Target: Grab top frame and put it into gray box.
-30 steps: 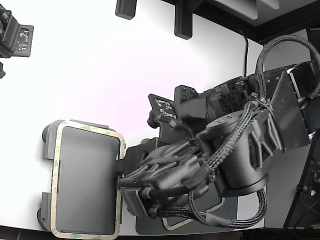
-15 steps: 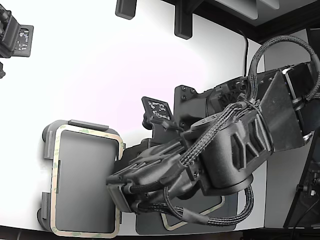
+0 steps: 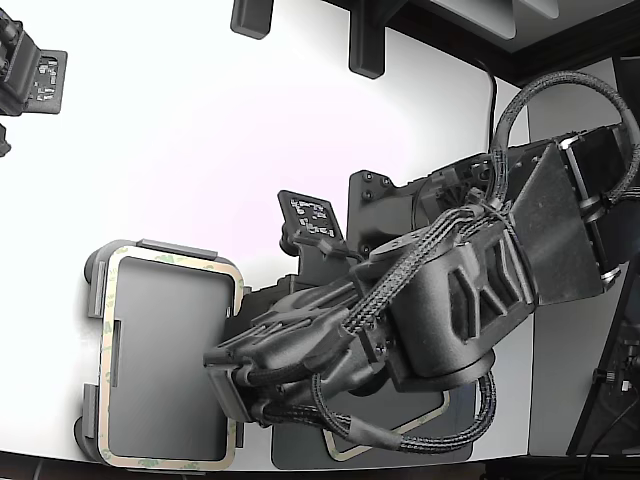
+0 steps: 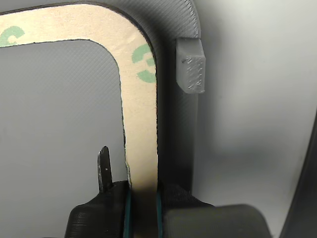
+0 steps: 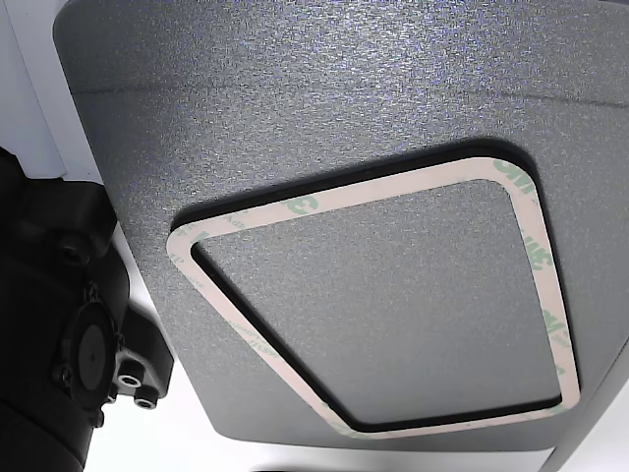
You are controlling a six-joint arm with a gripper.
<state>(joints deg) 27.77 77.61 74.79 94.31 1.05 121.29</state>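
Observation:
The top frame (image 3: 108, 340), cream with green blotches, lies over the light gray box (image 3: 97, 275) at the lower left of the exterior view. My gripper (image 3: 228, 385) is shut on the frame's long side nearest the arm. In the wrist view the frame's strip (image 4: 141, 124) runs between my gripper (image 4: 143, 198) fingers, beside the box's rim and a raised tab (image 4: 190, 67). I cannot tell whether the frame rests flat in the box or hovers just above it.
A second, alike frame (image 5: 344, 197) lies on the darker gray mat (image 5: 295, 98); in the exterior view its edge (image 3: 340, 447) shows under the arm. Black fixtures stand at the table's far edge (image 3: 365, 45) and at the upper left (image 3: 30, 75).
The arm has reached further to the exterior view's left with the frame in its grip. The frame has shifted left and settled more squarely over the gray box.

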